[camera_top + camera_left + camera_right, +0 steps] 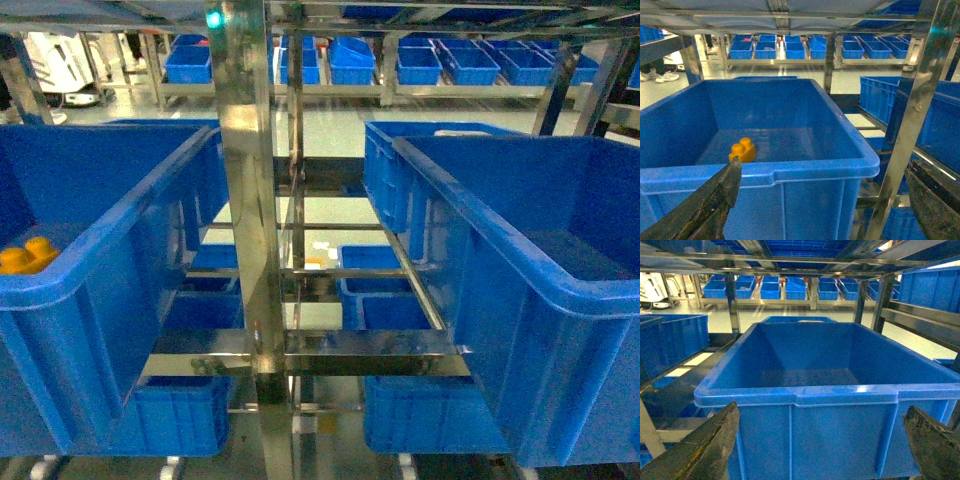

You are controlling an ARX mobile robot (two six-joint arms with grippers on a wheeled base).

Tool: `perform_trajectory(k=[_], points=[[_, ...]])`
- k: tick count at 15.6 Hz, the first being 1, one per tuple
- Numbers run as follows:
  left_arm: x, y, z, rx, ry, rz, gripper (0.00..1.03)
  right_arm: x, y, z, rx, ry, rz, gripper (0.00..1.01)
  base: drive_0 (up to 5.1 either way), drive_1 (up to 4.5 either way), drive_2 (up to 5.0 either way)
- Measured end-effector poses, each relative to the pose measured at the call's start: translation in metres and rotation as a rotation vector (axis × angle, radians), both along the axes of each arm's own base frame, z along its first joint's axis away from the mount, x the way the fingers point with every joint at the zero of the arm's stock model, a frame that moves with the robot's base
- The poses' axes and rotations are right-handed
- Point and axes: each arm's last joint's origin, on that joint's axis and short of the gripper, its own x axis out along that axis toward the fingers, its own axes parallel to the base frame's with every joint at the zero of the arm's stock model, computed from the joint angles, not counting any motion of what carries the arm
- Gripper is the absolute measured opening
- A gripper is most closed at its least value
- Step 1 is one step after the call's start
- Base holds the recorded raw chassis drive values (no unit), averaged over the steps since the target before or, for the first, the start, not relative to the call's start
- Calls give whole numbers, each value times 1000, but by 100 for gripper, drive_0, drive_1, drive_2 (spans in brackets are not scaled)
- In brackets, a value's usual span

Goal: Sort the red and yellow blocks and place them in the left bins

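Blue crates everywhere. The yellow brick (742, 149) sits on the floor of the left bin (805, 167), lower left in the wrist view, so that one's sorted. Left tool (822, 200) and right tool (822, 440) both hang spread and empty, facing their crates.

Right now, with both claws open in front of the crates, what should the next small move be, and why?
Probably pull both arms back to fetch another block. The yellow brick already lies inside the left bin, the left claw and right claw hold nothing, and the right crate shows no block inside.
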Motion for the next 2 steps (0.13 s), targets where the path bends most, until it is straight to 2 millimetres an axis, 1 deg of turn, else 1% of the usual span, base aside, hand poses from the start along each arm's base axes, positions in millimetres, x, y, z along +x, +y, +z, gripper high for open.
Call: perform_trajectory(k=[2], points=[[0,0,0,0,0,0,98,0,0,0,0,0,0,98,0,0,0]])
